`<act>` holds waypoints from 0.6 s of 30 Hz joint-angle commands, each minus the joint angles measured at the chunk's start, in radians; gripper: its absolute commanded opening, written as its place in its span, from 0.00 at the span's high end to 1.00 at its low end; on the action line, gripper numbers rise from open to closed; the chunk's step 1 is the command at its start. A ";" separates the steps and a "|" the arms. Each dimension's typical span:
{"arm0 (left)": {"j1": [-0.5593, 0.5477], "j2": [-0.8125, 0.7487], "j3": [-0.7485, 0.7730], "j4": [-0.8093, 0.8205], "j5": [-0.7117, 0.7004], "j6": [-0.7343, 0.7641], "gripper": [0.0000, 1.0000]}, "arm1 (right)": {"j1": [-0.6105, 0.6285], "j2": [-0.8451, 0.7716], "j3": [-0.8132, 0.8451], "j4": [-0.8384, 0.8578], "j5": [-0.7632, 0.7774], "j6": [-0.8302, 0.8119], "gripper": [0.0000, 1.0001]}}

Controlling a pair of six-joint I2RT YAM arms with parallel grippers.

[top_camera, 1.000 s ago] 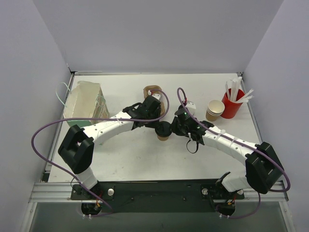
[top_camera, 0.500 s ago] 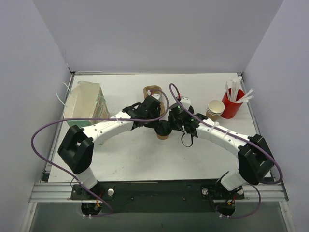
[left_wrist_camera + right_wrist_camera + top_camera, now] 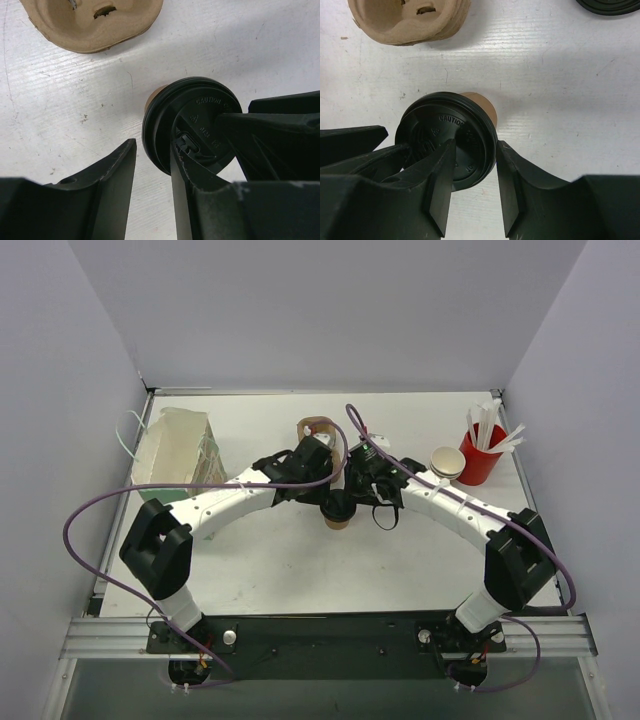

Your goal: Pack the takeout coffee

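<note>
Firstly, takeout coffee: a small tapered brown kraft-paper cup (image 3: pixel 484 104) stands upright near the middle of the white bench (image 3: pixel 280 570), between the two arms and outside the carrier.
Lid: a round black plastic lid (image 3: pixel 200 115) sits on this cup and covers its mouth; only a sliver of brown wall shows beside it.
Left end effector (image 3: pixel 154 150): narrow gap. One finger lies over the lid and the other stands outside the rim. A thin strip of bench shows between that finger and the rim, so it holds nothing.
Right end effector (image 3: pixel 476 150): narrow gap too, astride the opposite edge of the lid, with one finger over the lid and the other right at the rim. I cannot tell if it really clamps the rim.
Carrier: a moulded brown pulp cup carrier (image 3: pixel 318 426) lies just behind the cup, apart from it.
Far right: a stack of brown paper cups (image 3: pixel 446 465) beside a red cup of white sticks (image 3: pixel 478 455).
Spare lid: a second black lid (image 3: pixel 607 4), cut by the edge of the right wrist view.
Left side: a pale paper bag (image 3: pixel 178 455).
</note>
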 commanded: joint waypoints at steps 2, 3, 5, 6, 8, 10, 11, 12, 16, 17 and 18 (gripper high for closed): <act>0.011 0.001 0.063 -0.049 0.025 0.032 0.56 | -0.018 -0.003 0.095 -0.114 -0.026 -0.014 0.66; 0.012 0.006 0.080 -0.049 0.025 0.034 0.56 | -0.018 -0.004 0.109 -0.127 -0.027 -0.005 0.66; 0.014 0.011 0.094 -0.052 0.032 0.041 0.56 | -0.018 -0.018 0.111 -0.156 -0.035 0.010 0.67; 0.017 0.020 0.104 -0.054 0.036 0.041 0.56 | -0.018 -0.024 0.098 -0.160 -0.044 0.036 0.67; 0.023 0.032 0.117 -0.052 0.049 0.041 0.56 | -0.017 -0.047 0.077 -0.164 -0.069 0.064 0.70; 0.026 0.038 0.126 -0.046 0.054 0.044 0.56 | -0.007 -0.058 0.040 -0.164 -0.079 0.101 0.71; 0.029 0.046 0.129 -0.045 0.060 0.046 0.56 | -0.004 -0.067 0.029 -0.162 -0.079 0.113 0.71; 0.029 0.052 0.135 -0.043 0.063 0.049 0.56 | 0.000 -0.072 0.019 -0.159 -0.079 0.121 0.71; 0.031 0.083 0.151 -0.045 0.066 0.060 0.56 | 0.008 -0.090 -0.018 -0.134 -0.078 0.148 0.71; 0.032 0.089 0.151 -0.043 0.066 0.060 0.56 | 0.008 -0.090 -0.020 -0.134 -0.078 0.155 0.71; 0.032 0.092 0.151 -0.039 0.065 0.061 0.56 | 0.010 -0.090 -0.021 -0.128 -0.079 0.156 0.72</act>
